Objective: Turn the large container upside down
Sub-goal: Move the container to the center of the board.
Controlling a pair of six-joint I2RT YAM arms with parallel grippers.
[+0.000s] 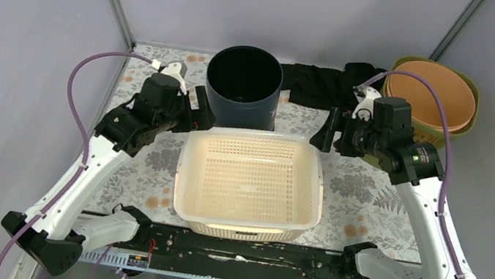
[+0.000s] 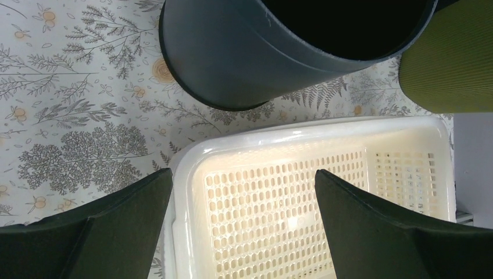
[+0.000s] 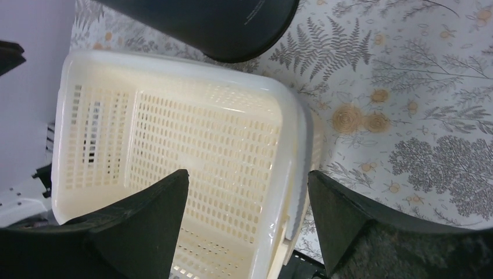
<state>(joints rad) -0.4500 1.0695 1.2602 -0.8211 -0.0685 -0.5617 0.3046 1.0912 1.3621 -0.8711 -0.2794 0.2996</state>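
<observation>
**A:** Where is the large container?

**B:** The cream perforated basket (image 1: 249, 184) sits upright, open side up, at the middle of the front edge of the fern-print table cover (image 1: 360, 182). It is just in front of the black bucket (image 1: 243, 83).

**A:** And the 2 arms?

**B:** Both are at its far corners: the left gripper (image 1: 201, 118) at the far-left corner, the right gripper (image 1: 324, 138) at the far-right.

**A:** Is the left one gripping?

**B:** No. In the left wrist view its 2 fingers are spread wide. 1 is outside the rim and 1 is above the perforated floor, with the corner between them and no contact visible.

**A:** The right?

**B:** Spread as well. In the right wrist view the basket's side wall runs between the fingers, 1 over the inside and 1 over the table cover. Whether either touches the wall I cannot tell.

**A:** What else is there?

**B:** A black cloth (image 1: 316, 83) lies behind the bucket to its right. An orange bowl (image 1: 432, 97) is nested in an olive-green bowl (image 1: 472, 114) at the far-right corner.
</observation>
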